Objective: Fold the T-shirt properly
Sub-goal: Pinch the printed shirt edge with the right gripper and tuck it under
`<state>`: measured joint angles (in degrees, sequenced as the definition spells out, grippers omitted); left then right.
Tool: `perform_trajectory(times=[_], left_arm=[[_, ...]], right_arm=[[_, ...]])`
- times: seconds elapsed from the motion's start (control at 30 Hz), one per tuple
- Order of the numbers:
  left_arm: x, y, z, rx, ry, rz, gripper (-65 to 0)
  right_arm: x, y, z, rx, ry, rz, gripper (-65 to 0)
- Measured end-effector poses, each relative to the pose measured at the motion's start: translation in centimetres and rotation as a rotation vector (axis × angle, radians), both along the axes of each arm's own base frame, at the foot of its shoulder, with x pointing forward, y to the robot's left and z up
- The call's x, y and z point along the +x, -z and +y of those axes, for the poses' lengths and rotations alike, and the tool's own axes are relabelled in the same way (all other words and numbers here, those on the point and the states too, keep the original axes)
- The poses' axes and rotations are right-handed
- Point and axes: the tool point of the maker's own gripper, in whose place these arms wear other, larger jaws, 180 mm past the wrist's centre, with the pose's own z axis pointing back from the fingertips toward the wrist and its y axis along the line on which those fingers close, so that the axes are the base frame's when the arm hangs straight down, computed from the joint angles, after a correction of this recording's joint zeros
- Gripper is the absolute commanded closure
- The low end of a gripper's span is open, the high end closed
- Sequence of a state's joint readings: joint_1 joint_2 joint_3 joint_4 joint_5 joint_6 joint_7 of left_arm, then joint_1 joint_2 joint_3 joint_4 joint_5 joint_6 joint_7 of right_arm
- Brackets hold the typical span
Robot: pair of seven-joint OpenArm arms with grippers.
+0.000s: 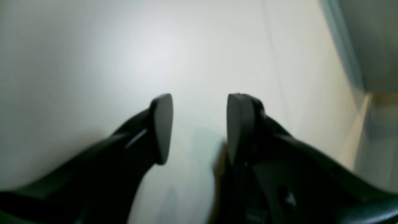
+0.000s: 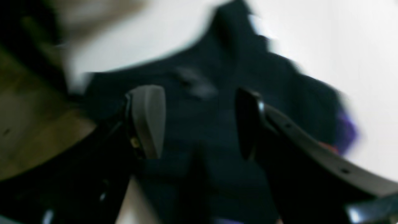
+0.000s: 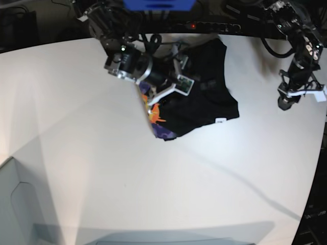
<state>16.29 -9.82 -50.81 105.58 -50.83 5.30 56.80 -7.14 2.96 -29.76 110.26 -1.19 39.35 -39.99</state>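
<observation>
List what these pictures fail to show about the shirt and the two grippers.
- T-shirt: base view, right arm covers its left part; crumpled, so the layout is unclear.
- Right gripper: right wrist view blurred; contact with the cloth unclear.
- Left gripper: well above the white table, but its exact height is unreadable in the pictures.

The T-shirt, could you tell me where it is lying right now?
In the base view the T-shirt lies bunched at the far middle of the white table, directly under the open right hand; the left hand hangs apart, near the table's right edge.

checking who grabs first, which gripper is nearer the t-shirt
Right. The right gripper hovers open directly over the T-shirt; the left gripper is open over bare table, off to its side.
</observation>
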Motion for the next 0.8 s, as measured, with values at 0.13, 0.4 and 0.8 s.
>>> perform_trajectory(times=[0.13,0.4,0.8], left_arm=[[-2.5,-1.1,4.6,0.044,-0.14,-0.01,-28.1],[-4.9,0.2,8.3,0.022,-0.25,0.027,-28.1],[-5.1,0.8,8.0,0.004,-0.255,0.033,-28.1]], right_arm=[[3.9,-0.6,-3.1,0.002,0.146,-0.02,-35.7],[6.8,2.8,-6.8,-0.019,0.313,0.088,-35.8],[8.1,4.7,-6.4,-0.025,0.306,0.137,-33.2]])
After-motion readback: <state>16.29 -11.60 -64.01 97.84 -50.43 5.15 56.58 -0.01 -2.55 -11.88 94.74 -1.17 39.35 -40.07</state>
